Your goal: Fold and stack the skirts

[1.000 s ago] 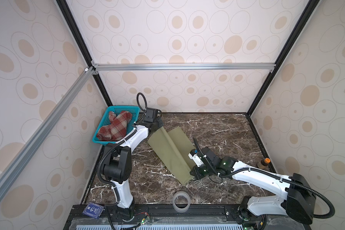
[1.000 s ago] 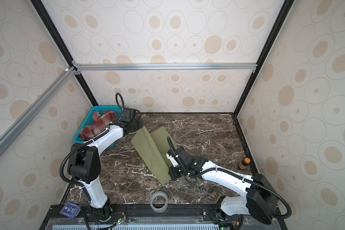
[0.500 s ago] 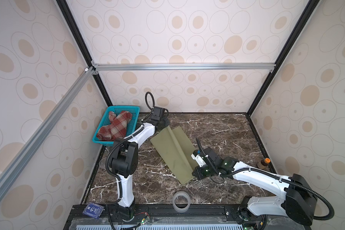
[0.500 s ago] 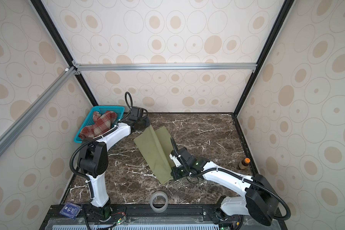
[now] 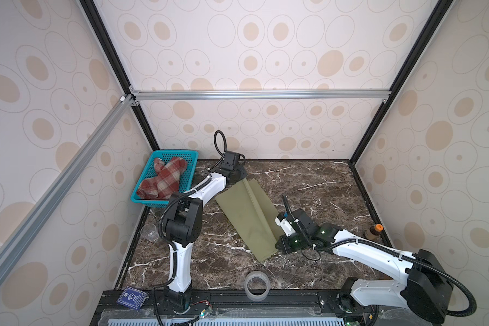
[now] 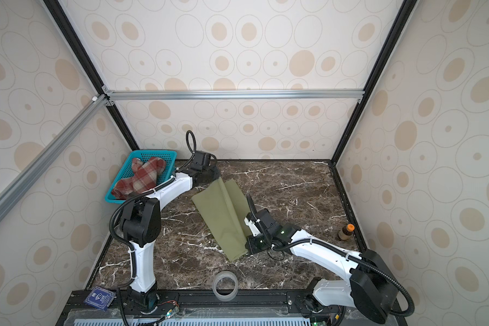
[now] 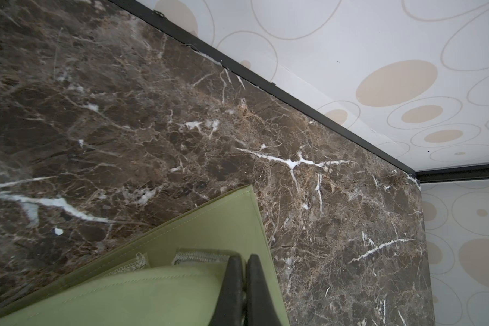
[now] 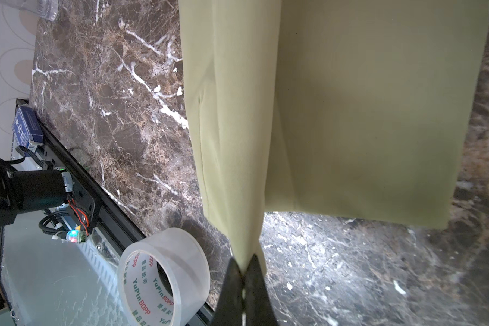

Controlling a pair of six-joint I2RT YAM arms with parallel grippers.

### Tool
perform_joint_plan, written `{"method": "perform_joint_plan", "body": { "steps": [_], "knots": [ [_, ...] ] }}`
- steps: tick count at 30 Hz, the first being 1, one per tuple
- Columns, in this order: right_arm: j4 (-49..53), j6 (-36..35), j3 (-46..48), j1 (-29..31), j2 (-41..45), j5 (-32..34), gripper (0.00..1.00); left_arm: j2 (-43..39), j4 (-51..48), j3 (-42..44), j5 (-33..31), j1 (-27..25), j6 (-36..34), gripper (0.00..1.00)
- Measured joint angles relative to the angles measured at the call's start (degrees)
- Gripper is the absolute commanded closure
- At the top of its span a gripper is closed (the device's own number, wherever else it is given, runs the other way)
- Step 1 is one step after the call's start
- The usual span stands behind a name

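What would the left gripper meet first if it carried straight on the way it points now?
Past the olive skirt pinched in its shut fingers, the left gripper faces only bare marble table; probably that first, then the back wall. Its tilt is hard to judge.

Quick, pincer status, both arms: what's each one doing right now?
Left pincer: closed, pinching the far end of the olive-green skirt.
Right pincer: closed, pinching the near end of the same skirt.
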State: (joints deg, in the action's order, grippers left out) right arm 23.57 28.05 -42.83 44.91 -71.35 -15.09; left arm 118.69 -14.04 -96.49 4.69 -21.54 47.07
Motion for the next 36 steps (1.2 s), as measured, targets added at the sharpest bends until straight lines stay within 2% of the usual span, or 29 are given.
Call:
{"method": "perform_joint_plan", "body": {
  "steps": [19, 36],
  "knots": [
    [4.7, -0.1, -3.0, -0.3, -1.2, 4.6, 1.00, 6.8, -0.8, -6.3, 0.8, -0.5, 0.1, 1.00],
    [10.4, -3.5, -8.8, -1.5, -4.8, 5.9, 1.00, 7.8, -0.2, -7.0, 0.7, -0.2, 1.2, 1.00]
  ]
}}
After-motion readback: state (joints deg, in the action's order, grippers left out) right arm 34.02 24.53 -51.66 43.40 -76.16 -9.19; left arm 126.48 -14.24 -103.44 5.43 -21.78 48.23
